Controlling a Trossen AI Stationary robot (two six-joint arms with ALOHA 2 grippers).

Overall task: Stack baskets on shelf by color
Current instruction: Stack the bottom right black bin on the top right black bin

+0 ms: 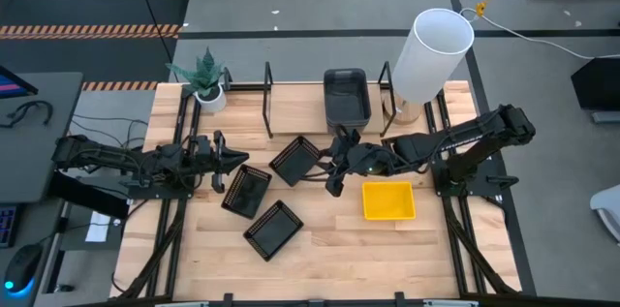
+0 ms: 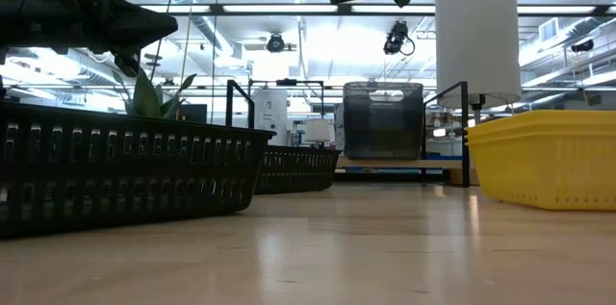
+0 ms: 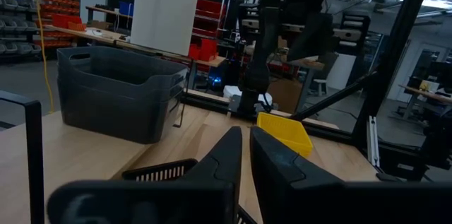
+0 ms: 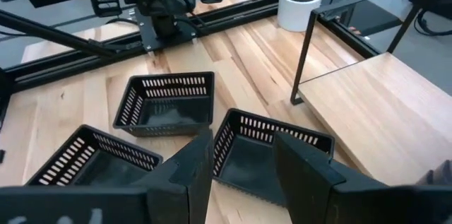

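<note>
Your right gripper (image 1: 335, 177) hangs open above a black basket (image 1: 294, 160) (three lie on the table). Your left gripper (image 1: 235, 157) is pinched closed. Two nested grey baskets sit on the shelf (image 1: 291, 102).

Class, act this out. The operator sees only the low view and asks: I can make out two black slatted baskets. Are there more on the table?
Observer: Yes, three black slatted plastic baskets lie there.
Operator: Which tool is nearest one?
Observer: The right tool, open, hangs over the one nearest the light-wood shelf.
Operator: And the left arm?
Observer: The left tool is beside the middle basket.
</note>
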